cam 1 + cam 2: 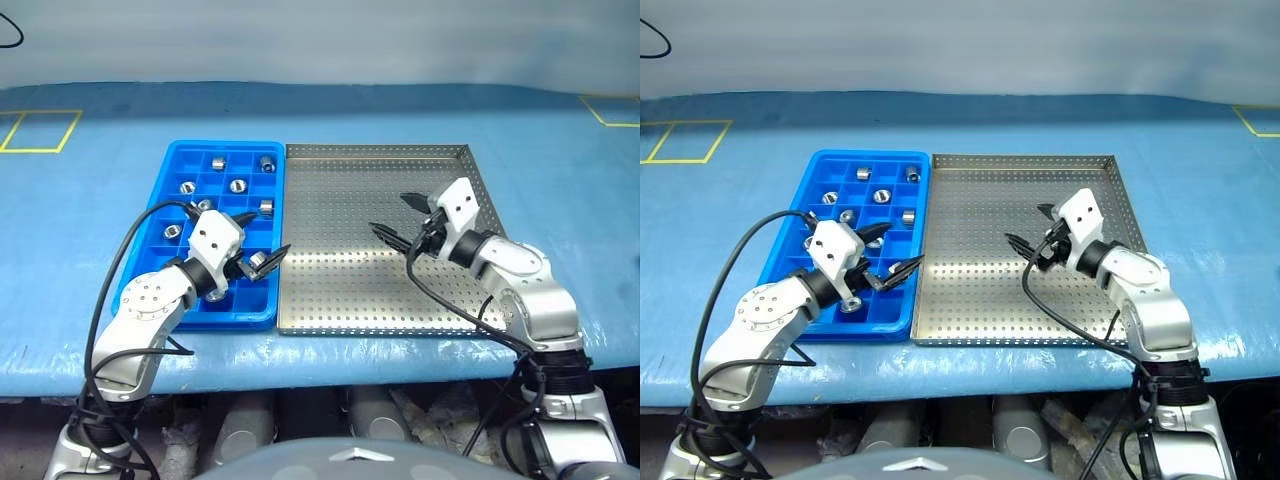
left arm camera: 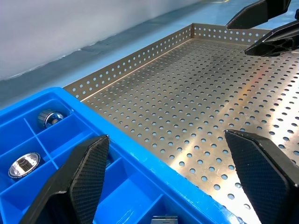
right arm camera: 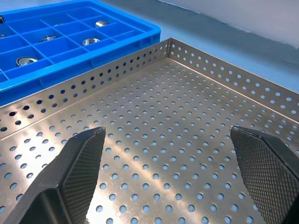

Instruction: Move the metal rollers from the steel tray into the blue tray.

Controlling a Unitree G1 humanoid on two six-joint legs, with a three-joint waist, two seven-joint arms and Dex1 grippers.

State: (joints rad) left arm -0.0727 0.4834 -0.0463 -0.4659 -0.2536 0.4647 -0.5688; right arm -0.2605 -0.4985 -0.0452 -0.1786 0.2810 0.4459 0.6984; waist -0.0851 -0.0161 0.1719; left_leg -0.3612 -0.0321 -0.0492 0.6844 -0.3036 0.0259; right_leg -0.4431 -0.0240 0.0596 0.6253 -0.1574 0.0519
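Both arms reach forward, angled inward; the left gripper (image 1: 262, 242) and right gripper (image 1: 393, 217) hang spread wide, empty.

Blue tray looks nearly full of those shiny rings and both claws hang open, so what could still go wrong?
The left tool hangs open, low over the blue tray; moving off, a finger could knock a metal roller out of its compartment or nudge the tray. The right tool hangs open over the steel tray, where I see no rollers, so a further grab there would close on nothing.

robot test bench: blue-sheeted table (image 1: 400, 350), yellow tape marks (image 1: 40, 130)
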